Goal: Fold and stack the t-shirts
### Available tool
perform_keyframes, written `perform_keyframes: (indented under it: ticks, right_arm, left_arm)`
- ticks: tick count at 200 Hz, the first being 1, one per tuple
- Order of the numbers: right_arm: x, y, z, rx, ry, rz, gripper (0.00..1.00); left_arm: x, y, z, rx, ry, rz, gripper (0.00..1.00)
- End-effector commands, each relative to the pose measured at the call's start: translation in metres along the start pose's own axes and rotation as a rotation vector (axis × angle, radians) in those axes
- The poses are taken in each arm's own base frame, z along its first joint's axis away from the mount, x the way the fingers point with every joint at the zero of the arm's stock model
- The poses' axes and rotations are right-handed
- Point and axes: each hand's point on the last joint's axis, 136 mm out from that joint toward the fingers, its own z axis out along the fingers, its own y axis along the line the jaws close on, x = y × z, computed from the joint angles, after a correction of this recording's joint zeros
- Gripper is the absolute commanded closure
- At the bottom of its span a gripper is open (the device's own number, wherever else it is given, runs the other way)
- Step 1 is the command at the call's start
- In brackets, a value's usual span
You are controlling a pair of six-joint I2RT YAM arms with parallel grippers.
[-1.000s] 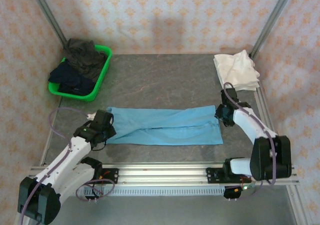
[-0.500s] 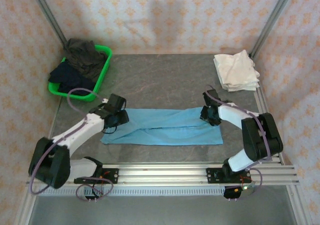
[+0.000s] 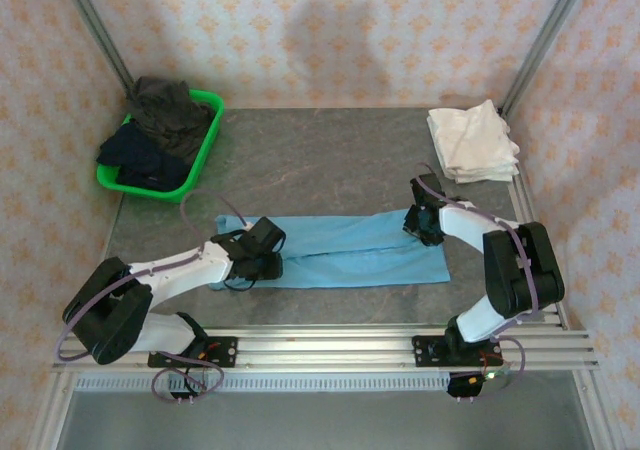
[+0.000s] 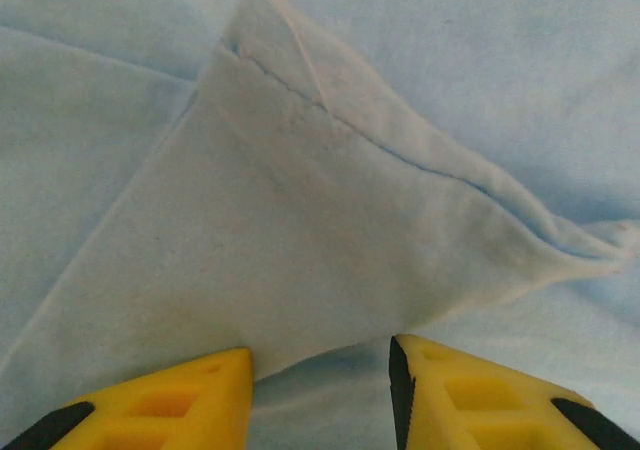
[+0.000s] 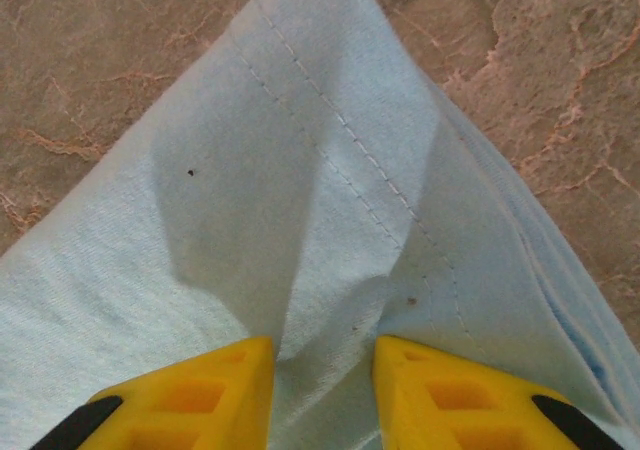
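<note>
Between basket point(image 3: 208, 145) and cream t-shirts point(image 3: 472, 142), left gripper point(image 4: 320, 368), right gripper point(image 5: 322, 365) (both part open) are over sky-blue t-shirt point(image 3: 350, 250).

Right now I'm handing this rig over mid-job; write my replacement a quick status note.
Left hand: part open on a corner flap of the blue t-shirt, held over the shirt's left part.
Right hand: part open over the shirt's right end.
Cream t-shirts: folded, stacked at the far right corner.
Done: blue shirt lies as a long strip.
Left: likely fold its ends in, then stack it on the cream pile.
</note>
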Motion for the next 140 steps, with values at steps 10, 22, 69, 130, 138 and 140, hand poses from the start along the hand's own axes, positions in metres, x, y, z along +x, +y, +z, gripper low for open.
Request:
perform_keyframes:
  ticks: [10,22,69,130,138,140]
  right_arm:
    - [0.001,-0.014,0.003,0.061,0.007,0.001,0.67]
    - [0.002,-0.013,0.003,0.056,0.005,0.001,0.67]
    - [0.003,-0.013,0.006,0.049,0.014,-0.004,0.67]
    - [-0.001,-0.016,0.001,0.055,0.006,-0.007,0.67]
    - [-0.001,-0.017,0.001,0.055,0.005,-0.006,0.67]
    - [-0.002,-0.016,0.000,0.054,0.003,-0.006,0.67]
  left_arm:
    - [-0.022,-0.017,-0.026,0.061,-0.080,-0.011,0.53]
    - [-0.032,-0.022,-0.038,0.067,-0.109,0.007,0.50]
    - [-0.075,-0.002,-0.048,-0.079,-0.175,0.014,0.41]
    - [-0.088,-0.005,-0.009,-0.101,-0.055,-0.003,0.49]
    - [-0.083,-0.008,-0.007,-0.096,-0.040,0.003,0.51]
    - [-0.082,-0.008,-0.007,-0.096,-0.036,0.004,0.52]
